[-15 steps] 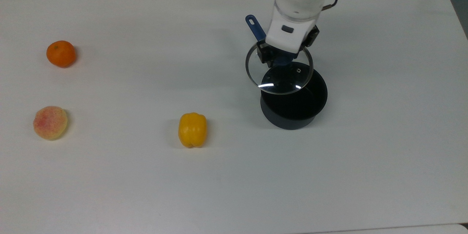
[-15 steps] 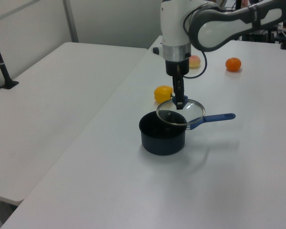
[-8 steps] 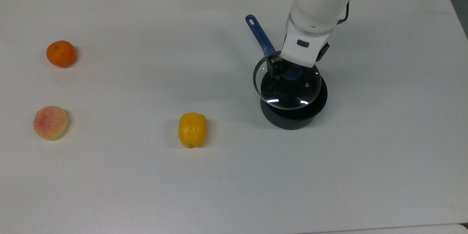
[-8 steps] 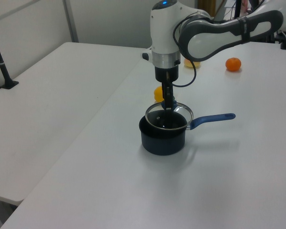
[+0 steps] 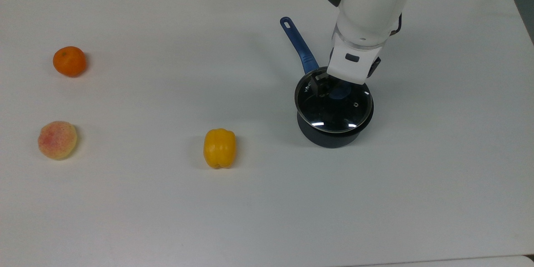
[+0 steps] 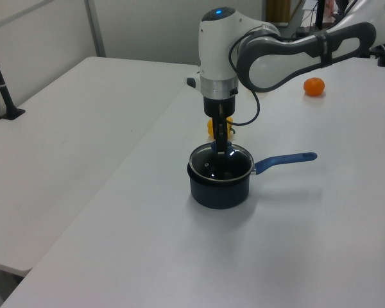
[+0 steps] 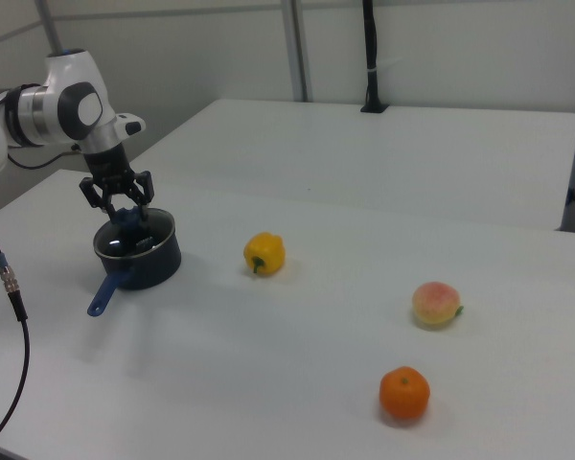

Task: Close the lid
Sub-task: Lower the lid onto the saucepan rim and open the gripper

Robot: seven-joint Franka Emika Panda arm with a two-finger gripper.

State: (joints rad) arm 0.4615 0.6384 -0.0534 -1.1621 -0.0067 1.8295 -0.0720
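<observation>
A wide white table (image 5: 146, 217) carries everything, and a second white table (image 6: 70, 128) stands just beside it, with a narrow gap between the two. Pale wall panels and a dark post (image 7: 369, 57) close the room behind. The dark pot (image 5: 333, 133) is the landmark: the lid (image 5: 333, 110) is held just above its rim, not yet seated. The gripper (image 5: 333, 89) stands right over the pot, its fingers clamped on the lid's blue knob. The pot's blue handle (image 5: 297, 44) points toward the top view's upper left. A yellow pepper (image 5: 220, 148) sits to the pot's left in the top view; a peach (image 5: 57, 139) and an orange (image 5: 69, 61) lie well apart, farther left.
</observation>
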